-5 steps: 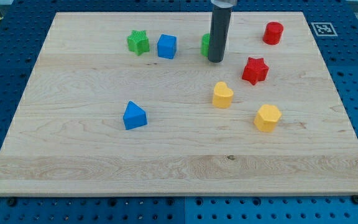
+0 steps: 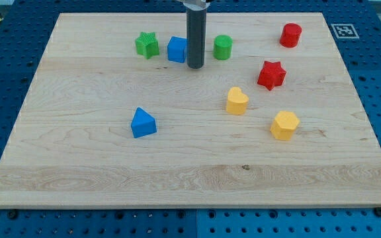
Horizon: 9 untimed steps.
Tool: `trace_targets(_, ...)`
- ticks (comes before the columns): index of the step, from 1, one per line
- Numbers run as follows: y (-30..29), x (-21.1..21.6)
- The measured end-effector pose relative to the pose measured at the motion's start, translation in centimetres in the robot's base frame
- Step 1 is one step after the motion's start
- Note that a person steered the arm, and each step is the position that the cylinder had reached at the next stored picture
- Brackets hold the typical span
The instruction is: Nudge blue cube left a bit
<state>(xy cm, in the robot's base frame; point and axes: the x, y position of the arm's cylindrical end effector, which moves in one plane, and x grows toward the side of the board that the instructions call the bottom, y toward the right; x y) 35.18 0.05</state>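
The blue cube [image 2: 176, 49] sits near the view's top, left of centre, on the wooden board [image 2: 111, 165]. My tip [image 2: 195, 67] stands just right of the cube and slightly below it, close to or touching its right side. The dark rod rises from the tip to the view's top edge. A green star [image 2: 147, 45] lies just left of the cube. A green cylinder [image 2: 223, 47] lies right of the rod.
A blue triangular block [image 2: 143, 123] lies lower left. A red star [image 2: 271, 75] and a red cylinder [image 2: 291, 35] lie at the upper right. A yellow heart-shaped block [image 2: 237, 101] and a yellow hexagonal block [image 2: 284, 125] lie right of centre.
My tip has moved left, from in front of the green cylinder to beside the blue cube's right side. The green cylinder now shows fully. The blocks have not visibly moved.
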Motion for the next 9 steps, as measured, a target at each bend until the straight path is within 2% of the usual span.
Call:
trace_targets(4, -6.2, 0.0)
trace_targets(7, -6.2, -2.8)
trace_targets(9, -5.9, -2.5)
